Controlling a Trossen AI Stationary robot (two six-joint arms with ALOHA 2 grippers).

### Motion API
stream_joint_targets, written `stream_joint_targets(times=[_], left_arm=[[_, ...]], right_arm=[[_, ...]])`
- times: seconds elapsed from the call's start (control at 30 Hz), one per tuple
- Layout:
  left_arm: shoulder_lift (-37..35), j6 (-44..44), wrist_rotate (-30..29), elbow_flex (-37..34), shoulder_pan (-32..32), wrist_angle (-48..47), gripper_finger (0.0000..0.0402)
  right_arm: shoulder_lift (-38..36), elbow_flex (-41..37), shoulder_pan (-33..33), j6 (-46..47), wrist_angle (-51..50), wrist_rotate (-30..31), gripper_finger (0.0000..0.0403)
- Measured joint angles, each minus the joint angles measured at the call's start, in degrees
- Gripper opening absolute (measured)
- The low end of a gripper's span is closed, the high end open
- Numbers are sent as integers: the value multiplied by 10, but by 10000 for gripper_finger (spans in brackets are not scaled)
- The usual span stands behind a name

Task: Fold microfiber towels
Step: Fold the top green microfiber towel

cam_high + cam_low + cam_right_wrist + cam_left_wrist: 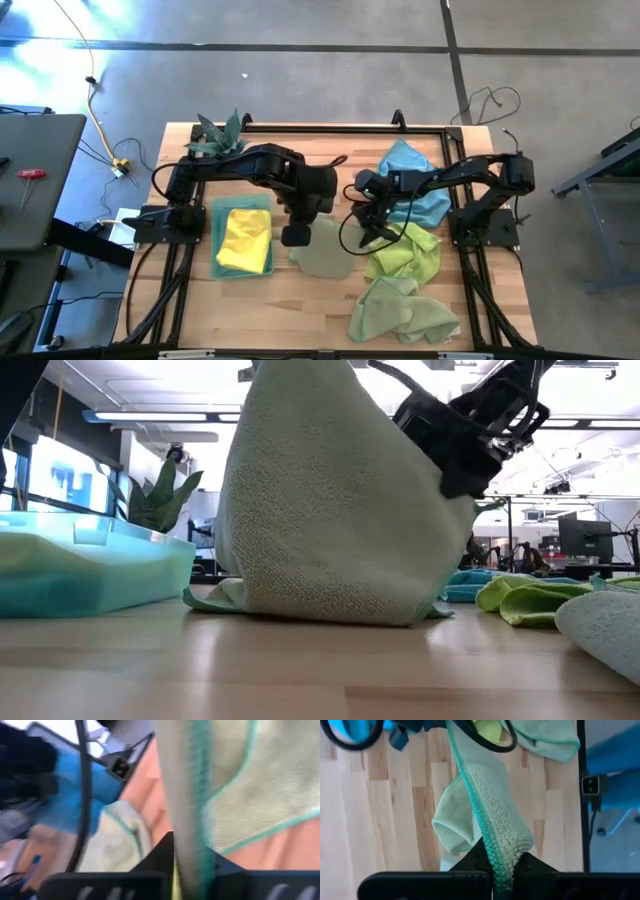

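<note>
A pale green microfiber towel (322, 255) with a teal stitched edge hangs between my two grippers at the table's middle. In the low view the towel (330, 510) droops in a wide sag, and its lower fold (330, 610) rests on the wood. My left gripper (297, 237) is shut on it from above. My right gripper (378, 238) is shut on its right side and shows dark in the low view (470, 445). My left gripper pinches the towel's teal-stitched edge (501, 862) between its two fingers, pointing steeply down. The cloth runs away from the fingers as a bunched band and sags to the table. My right gripper pinches another stretch of the stitched edge (192, 855) between its fingers, slanting down from the table's right. The cloth stands upright in the hold.
A teal tray (215, 225) holding a yellow towel (245, 240) stands left of the work spot. A blue towel (415, 185) and lime and pale green towels (405, 285) lie at the right. A potted plant (220, 135) stands at the far left.
</note>
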Motion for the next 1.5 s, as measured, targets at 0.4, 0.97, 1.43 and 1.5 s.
stream_joint_targets(times=[0.4,0.97,1.43,1.5], left_arm=[[0,-141,-14,0,1,0,0],[0,-96,-37,0,58,0,0],[0,-85,-12,0,97,0,0],[0,-80,-2,0,98,0,0]], right_arm=[[-124,0,5,70,-81,163,1],[-211,159,6,89,-331,466,0],[-204,220,-9,148,-438,566,0],[-204,241,-7,147,-453,567,0]])
